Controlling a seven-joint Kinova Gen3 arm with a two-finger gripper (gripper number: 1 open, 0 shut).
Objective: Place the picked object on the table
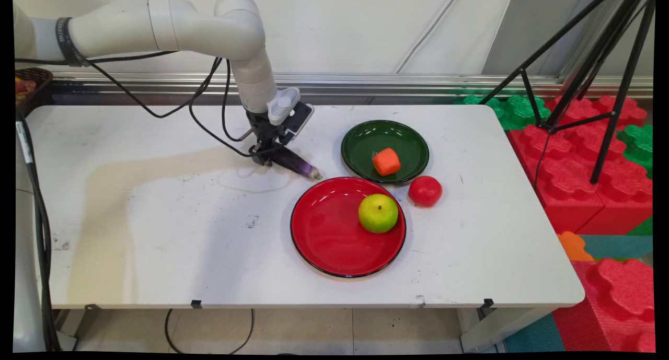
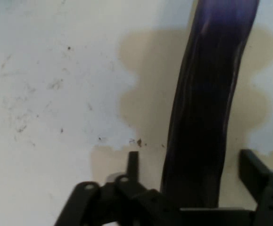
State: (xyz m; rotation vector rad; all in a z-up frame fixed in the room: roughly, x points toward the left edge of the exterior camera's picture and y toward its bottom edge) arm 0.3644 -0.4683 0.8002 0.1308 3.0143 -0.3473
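My gripper (image 2: pixel 189 165) stands released astride the purple eggplant (image 2: pixel 207 103), whose long axis runs straight ahead between my fingers (image 2: pixel 133 162) on the tabletop (image 2: pixel 46 94).

The white arm (image 1: pixel 157 28) reaches in from the upper left, bends at its elbow and drops its wrist (image 1: pixel 256 83) steeply down to the table (image 1: pixel 157 234). The black gripper (image 1: pixel 266 159) sits low at the tabletop, its two fingers (image 2: pixel 252 167) spread apart, one on either side of the purple eggplant (image 1: pixel 300 166).
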